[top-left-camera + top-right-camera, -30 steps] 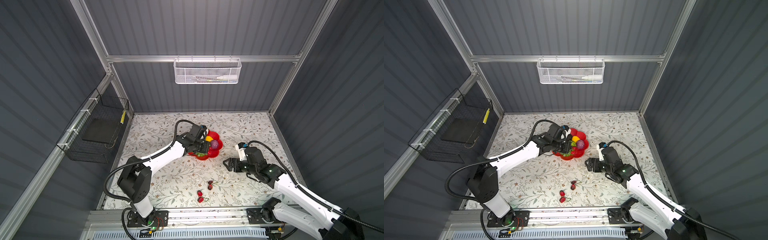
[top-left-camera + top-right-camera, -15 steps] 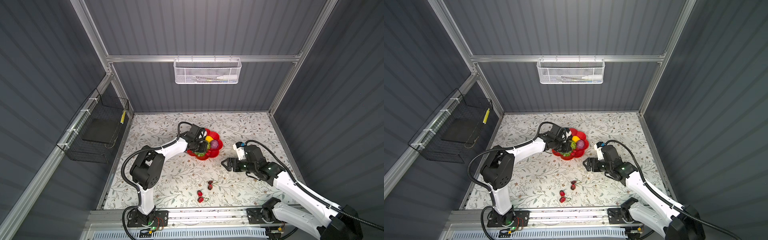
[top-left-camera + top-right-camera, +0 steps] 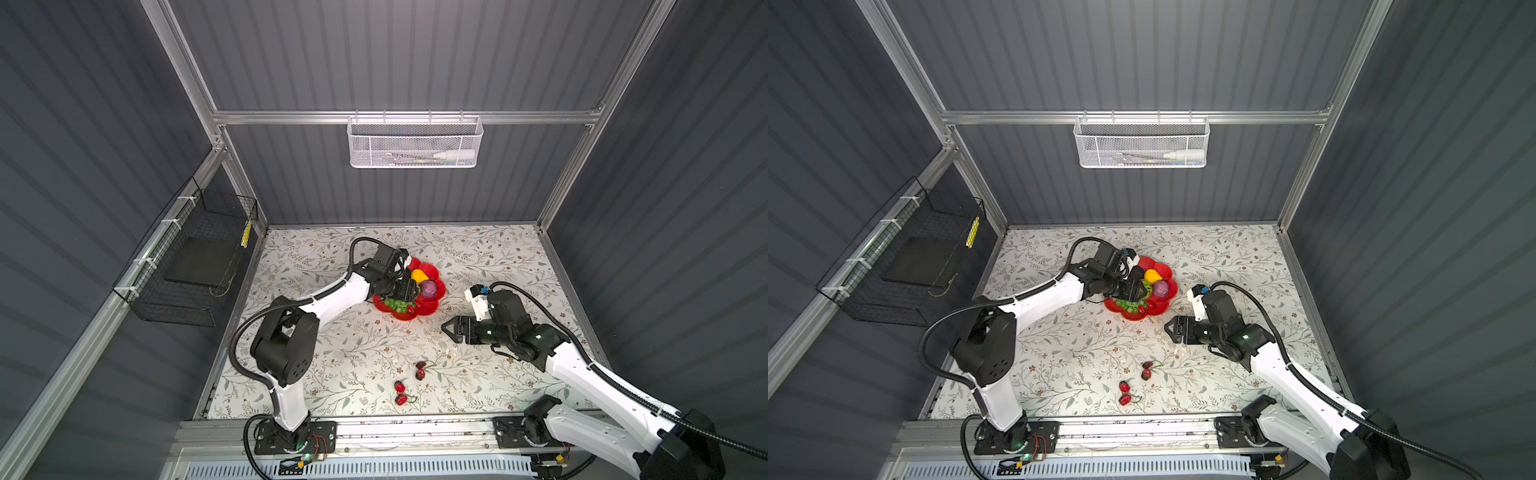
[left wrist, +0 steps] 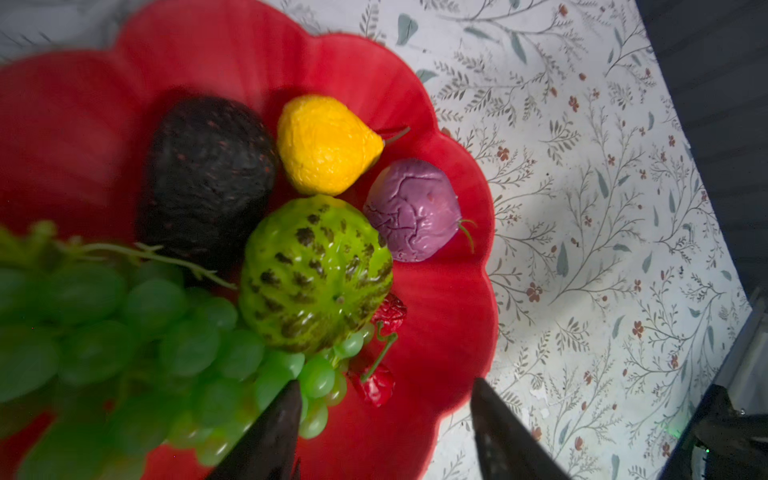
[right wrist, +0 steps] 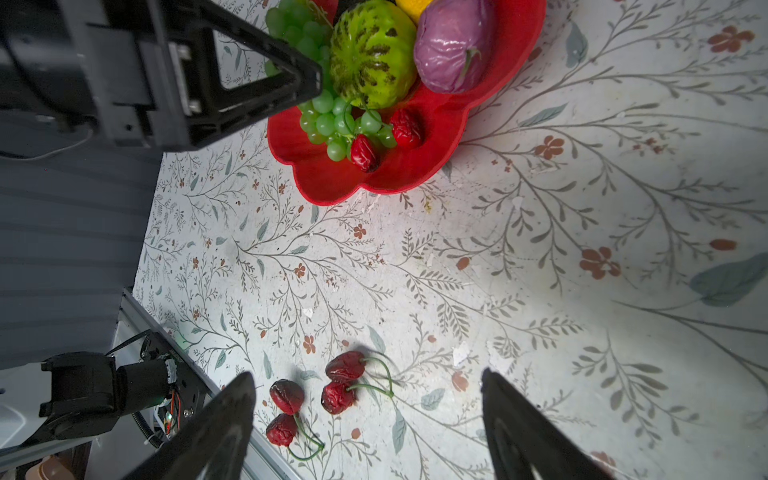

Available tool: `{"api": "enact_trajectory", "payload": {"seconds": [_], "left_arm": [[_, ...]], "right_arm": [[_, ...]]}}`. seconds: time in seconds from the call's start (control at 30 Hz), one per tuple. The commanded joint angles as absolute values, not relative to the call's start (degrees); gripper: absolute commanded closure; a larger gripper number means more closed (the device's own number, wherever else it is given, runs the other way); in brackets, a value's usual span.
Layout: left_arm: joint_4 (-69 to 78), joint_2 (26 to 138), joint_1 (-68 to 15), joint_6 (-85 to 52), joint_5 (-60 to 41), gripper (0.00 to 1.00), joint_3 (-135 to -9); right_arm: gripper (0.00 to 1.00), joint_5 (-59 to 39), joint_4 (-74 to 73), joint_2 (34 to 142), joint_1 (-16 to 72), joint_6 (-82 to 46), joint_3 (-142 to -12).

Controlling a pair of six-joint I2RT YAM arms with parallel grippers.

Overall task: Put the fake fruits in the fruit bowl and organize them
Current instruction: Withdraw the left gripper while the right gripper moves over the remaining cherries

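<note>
Low centre in both top views, four loose cherries [image 3: 420, 374] lie on the table [image 3: 332, 345] as two stemmed pairs, wrinkled and dark red. Higher, at centre right, the right gripper [image 3: 445, 328] stands wide apart and empty. It would do best to drop over one pair and pinch a fruit, not the thin stem. Further up, the left gripper [image 4: 386, 381] gapes empty over the red bowl [image 3: 430, 308], which holds grapes [image 4: 166, 332], a green ball [image 4: 316, 274], an avocado [image 4: 208, 174], a pear [image 4: 324, 143], a purple fruit [image 4: 411, 210] and two bowl cherries [image 4: 376, 386].

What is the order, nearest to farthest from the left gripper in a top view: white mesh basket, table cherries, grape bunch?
1. Grape bunch, in the bowl, at the left gripper.
2. Table cherries, nearer the front.
3. White mesh basket, back wall.
</note>
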State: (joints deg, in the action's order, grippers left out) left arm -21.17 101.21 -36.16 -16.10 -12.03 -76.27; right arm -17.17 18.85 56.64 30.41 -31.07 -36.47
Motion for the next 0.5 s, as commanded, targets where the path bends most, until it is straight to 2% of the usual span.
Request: {"api": "enact_trajectory", "payload": {"seconds": [0.0,0.2,0.47], "left_arm": [[-23.0,94.3,-35.8,-16.6,-7.3,0.23,-72.5],[-21.2,85.1,-35.8,-21.2,0.5,0.08,-62.2],[-16.9,81.4,-35.8,-25.3,3.6,0.02,-52.9]], "right_arm": [[0.15,-18.3,18.2,57.5,30.4,-31.2,-35.3],[0.15,-18.5,16.3,60.9,30.7,-30.3,-35.1],[0.15,-18.6,14.4,68.6,31.4,-28.6,-36.8]]}}
